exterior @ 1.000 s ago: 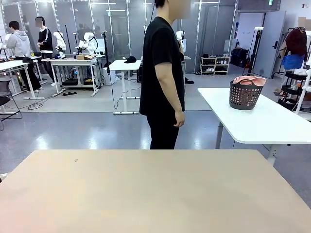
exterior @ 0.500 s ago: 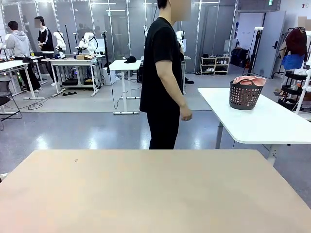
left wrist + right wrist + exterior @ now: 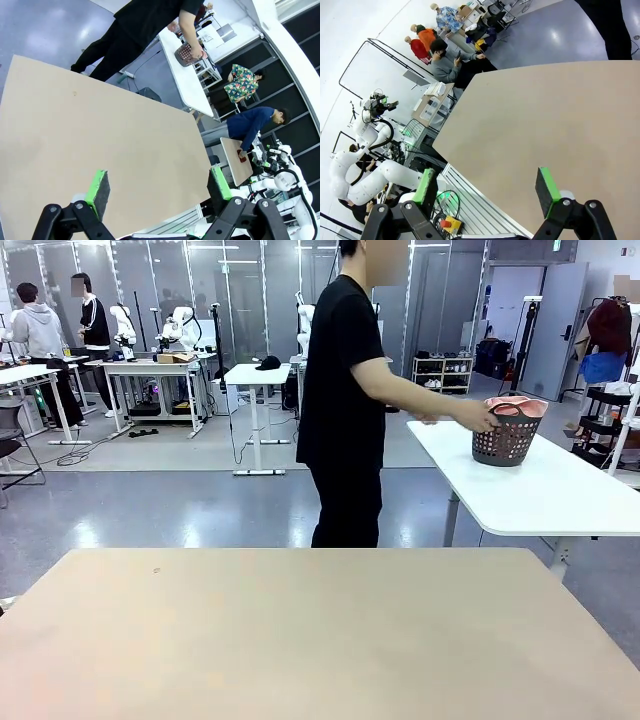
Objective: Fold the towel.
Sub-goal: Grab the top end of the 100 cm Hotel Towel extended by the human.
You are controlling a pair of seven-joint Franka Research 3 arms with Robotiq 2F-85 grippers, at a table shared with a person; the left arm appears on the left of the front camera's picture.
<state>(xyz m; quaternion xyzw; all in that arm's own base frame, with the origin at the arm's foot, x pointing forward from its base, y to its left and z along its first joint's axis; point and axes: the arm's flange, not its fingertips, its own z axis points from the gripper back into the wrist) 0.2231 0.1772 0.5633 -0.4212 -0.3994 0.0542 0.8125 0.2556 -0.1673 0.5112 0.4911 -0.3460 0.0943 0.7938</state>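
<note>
In the front view, a light salmon-pink terry towel [image 3: 516, 404] lies bunched inside a dark perforated plastic basket [image 3: 503, 438]. Only the towel's top rises over the rim, and its weave is too small to make out. The basket stands near the corner of a white table [image 3: 540, 495], beyond the broad beige tabletop [image 3: 320, 640] in the foreground. A person in black clothes [image 3: 345, 390] stands side-on between the two tables, arm stretched out, with one hand [image 3: 481, 418] at the basket's rim. Whether the hand grips the rim or only touches it cannot be told.

In the left wrist view, the left gripper [image 3: 159, 186] has its jaws spread wide, with nothing between the green pads [image 3: 97, 186]. It hangs out past the bare beige tabletop's near edge. Far ahead of its fingers, past the tabletop's far edge, the basket shows small under the person's hand. The towel inside it cannot be made out here. The person's upper body is cut off by the picture's top edge.

In the right wrist view, the right gripper [image 3: 486, 189] is also wide open and holds nothing. It sits out past the beige tabletop's edge, and the tabletop stretches away ahead of its fingers. At the far side of the tabletop, only the person's black trouser legs show, cut off by the picture's corner.
</note>
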